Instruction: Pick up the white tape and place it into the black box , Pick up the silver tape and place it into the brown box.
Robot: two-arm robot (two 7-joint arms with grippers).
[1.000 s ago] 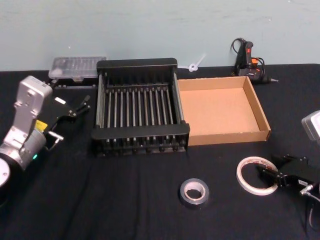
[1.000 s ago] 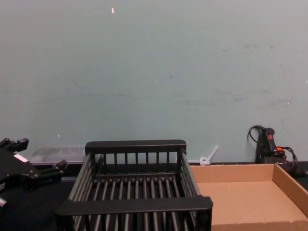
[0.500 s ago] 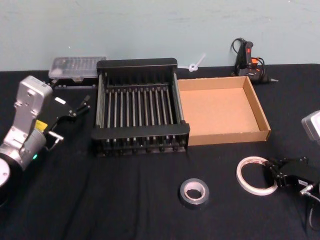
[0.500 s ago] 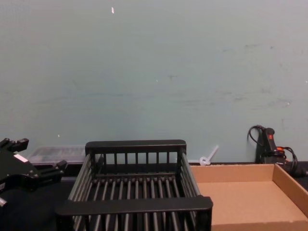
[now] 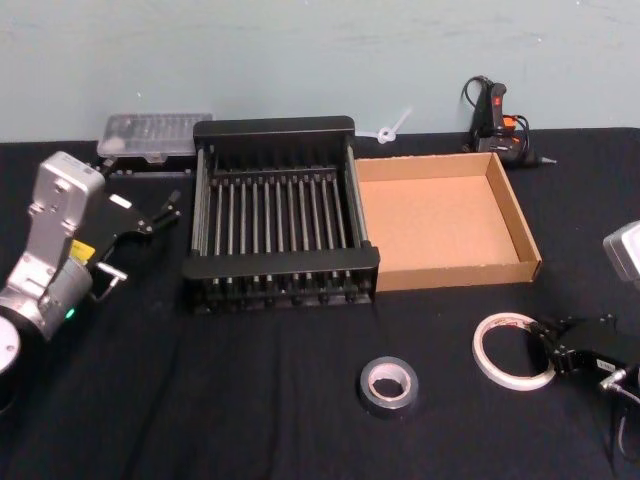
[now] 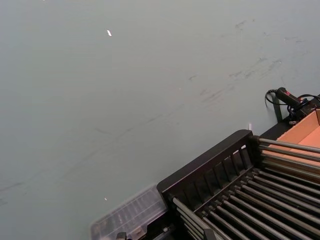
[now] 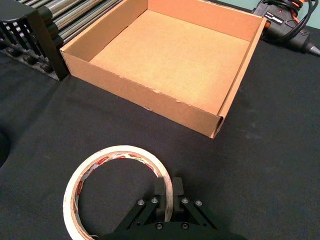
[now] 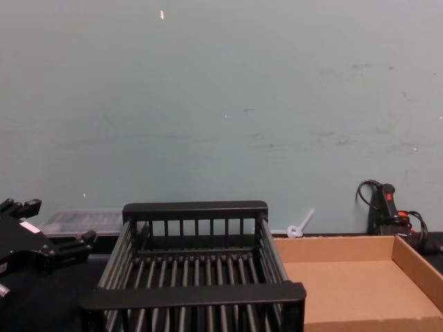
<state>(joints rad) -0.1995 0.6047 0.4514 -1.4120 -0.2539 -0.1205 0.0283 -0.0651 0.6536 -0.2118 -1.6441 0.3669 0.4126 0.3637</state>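
right gripper (image 7: 168, 192): low over the near right of the table (image 5: 250, 400), fingers pinched across the wall of the white tape (image 7: 118, 192), one inside the ring and one outside (wrist view shows this best).
white tape: lies flat on the black cloth at near right, in front of the brown box's near wall and well apart from it; thin wide ring, red print on the inner core.
silver tape (image 5: 388, 385): flat on the table at near centre, left of the white tape, not touching it; nothing near it.
black box (image 5: 275, 215): slatted crate at centre, far of both rolls; nothing visible inside on the ribbed bottom.
brown box (image 5: 520, 225): shallow cardboard tray just right of the black box, side walls look to be touching; inside bare.
left gripper (image 5: 165, 208): raised at far left, just left of the black box, holding nothing; jaws wide open.
background: clear plastic case (image 5: 155, 135) at far left behind the crate, black glue gun (image 5: 497, 115) with cable at far right behind the tray, small white plastic piece (image 5: 390, 128) against the wall between them.
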